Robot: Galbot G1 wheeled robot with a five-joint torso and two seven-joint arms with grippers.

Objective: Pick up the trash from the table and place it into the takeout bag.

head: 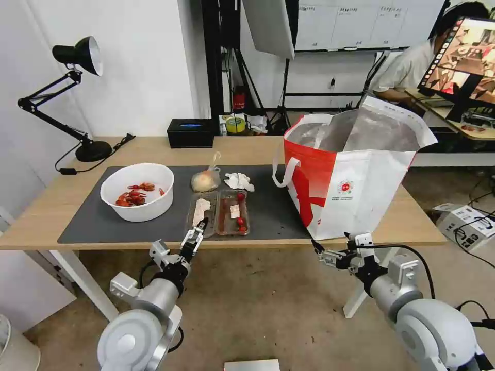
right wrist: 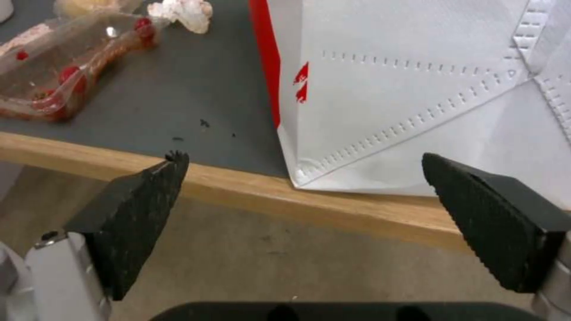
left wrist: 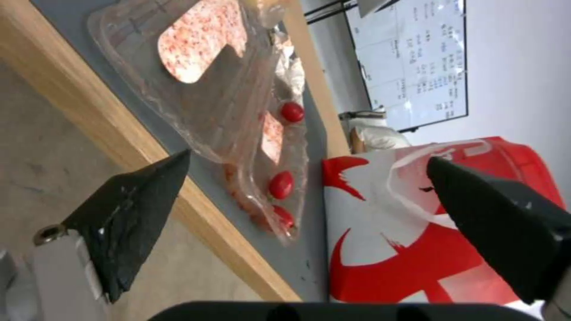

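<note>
With the left tool point(head: 198, 230) spread at the bench point(head: 46, 206) front edge, the clear hinged tray point(head: 219, 212) just beyond looks light, flimsy and slippery, best pinched at its near rim.

Left pincer point(head: 198, 230) and right pincer point(head: 330, 248), both agape

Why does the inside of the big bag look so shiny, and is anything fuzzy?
Head view: the takeout bag has silver foil lining that reflects room light. Left wrist view: the clear tray shows bright glare patches, and the left gripper fingertips look soft-edged up close.
</note>
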